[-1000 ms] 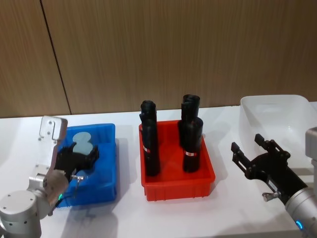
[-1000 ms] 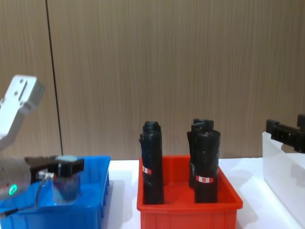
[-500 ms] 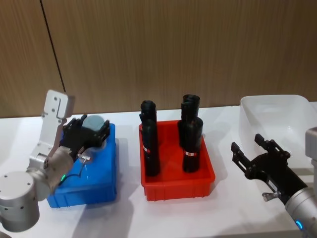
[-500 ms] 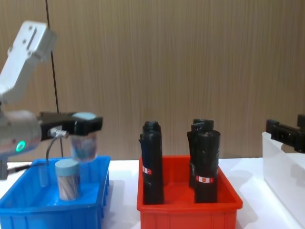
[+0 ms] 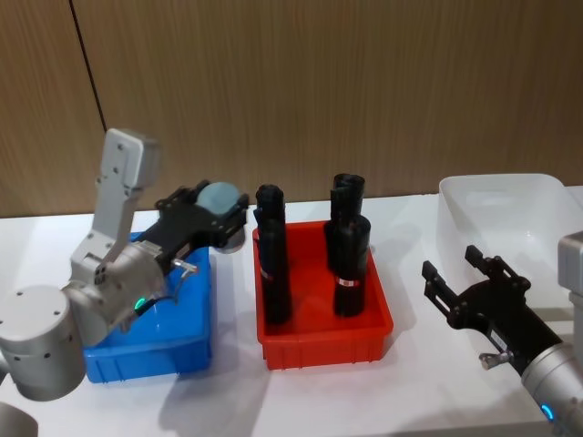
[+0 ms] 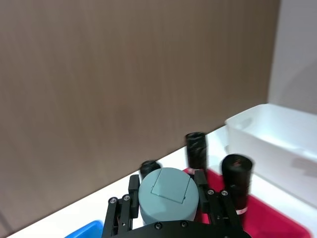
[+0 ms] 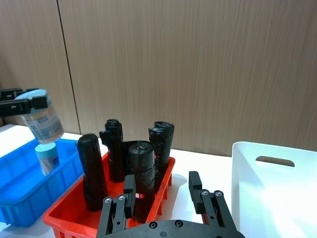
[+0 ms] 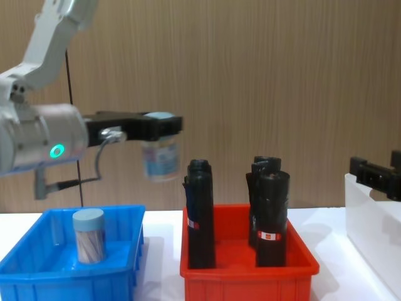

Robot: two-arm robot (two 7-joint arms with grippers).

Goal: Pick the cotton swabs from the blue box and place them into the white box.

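- The blue box (image 8: pixel 69 285) sits on the table below the left end effector (image 8: pixel 160 125) and to its left. One cotton swab jar (image 8: pixel 89 235) stands upright inside it, yet to be picked.
- The left end effector is clamped on a second cotton swab jar (image 8: pixel 160 160), gripped just under its pale lid and hanging high over the gap between the blue box and the red bin (image 8: pixel 247 276).
- The black rolls (image 8: pixel 200 213) stand in the red bin, below this end effector and just to its right, and are no part of the job.
- The right end effector (image 5: pixel 455 271) hovers with its fingers apart, holding nothing.
- The white box (image 5: pixel 501 187) sits just beyond the right end effector, well apart from the left one. No jar looks delivered yet, so the first transfer is roughly midway.
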